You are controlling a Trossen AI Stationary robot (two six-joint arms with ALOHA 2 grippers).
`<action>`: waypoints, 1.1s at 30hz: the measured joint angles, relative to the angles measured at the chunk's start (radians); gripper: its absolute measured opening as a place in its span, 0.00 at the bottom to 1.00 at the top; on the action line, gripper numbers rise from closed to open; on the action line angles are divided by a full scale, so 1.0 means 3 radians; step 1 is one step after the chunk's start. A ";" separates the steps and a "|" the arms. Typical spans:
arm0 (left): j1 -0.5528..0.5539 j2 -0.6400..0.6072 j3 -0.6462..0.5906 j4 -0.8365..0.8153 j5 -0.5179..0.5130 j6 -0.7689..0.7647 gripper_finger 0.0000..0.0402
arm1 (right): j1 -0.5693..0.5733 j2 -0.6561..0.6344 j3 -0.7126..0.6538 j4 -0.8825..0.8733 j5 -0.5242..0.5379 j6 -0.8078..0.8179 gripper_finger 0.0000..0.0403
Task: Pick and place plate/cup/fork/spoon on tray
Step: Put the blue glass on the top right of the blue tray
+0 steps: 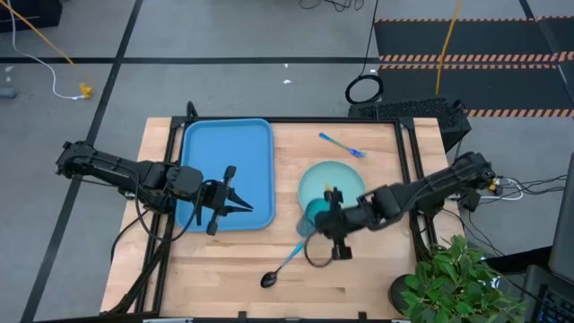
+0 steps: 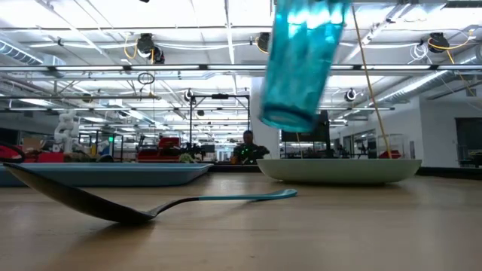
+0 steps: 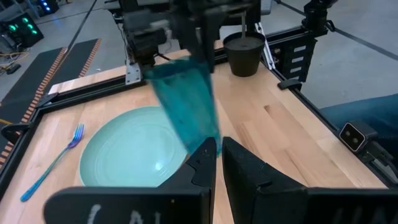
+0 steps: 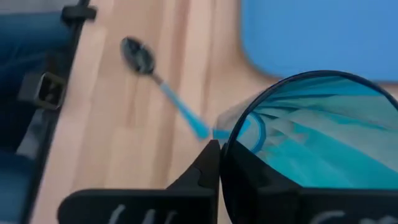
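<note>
My right gripper (image 1: 323,219) is shut on the teal cup (image 1: 312,215), which hangs in the air over the near-left edge of the pale green plate (image 1: 334,184). In the low view the cup (image 2: 301,60) is tilted, base down, well above the table. The spoon (image 1: 282,267) lies on the wood near the front edge, black bowl toward the front. The fork (image 1: 343,145) lies beyond the plate. My left gripper (image 1: 247,208) is shut and empty over the near right part of the blue tray (image 1: 224,152). My right gripper holds the cup by its rim (image 4: 231,140), one finger inside the cup and one outside. The fingers come from above, slanting in from the table's right. The cup hangs below them, lifted clear of the table and the plate and tilted, as the left wrist view (image 3: 186,106) also shows.
A potted plant (image 1: 457,278) stands at the table's near right corner. A black metal frame (image 1: 408,152) runs along the table's edges. Bare wood lies between the tray and the plate and along the front.
</note>
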 joint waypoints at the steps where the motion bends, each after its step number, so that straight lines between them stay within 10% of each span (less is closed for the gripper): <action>1: 0.0000 0.0000 0.0000 -0.0005 0.0000 -0.0001 0.08 | -0.0062 -0.0002 0.0030 0.0005 0.0011 -0.0067 0.01; 33: 0.0100 -0.0030 -0.0003 -0.0063 -0.0458 0.0401 0.08 | -0.1553 -0.0001 0.0075 0.1537 0.0240 -0.1397 0.00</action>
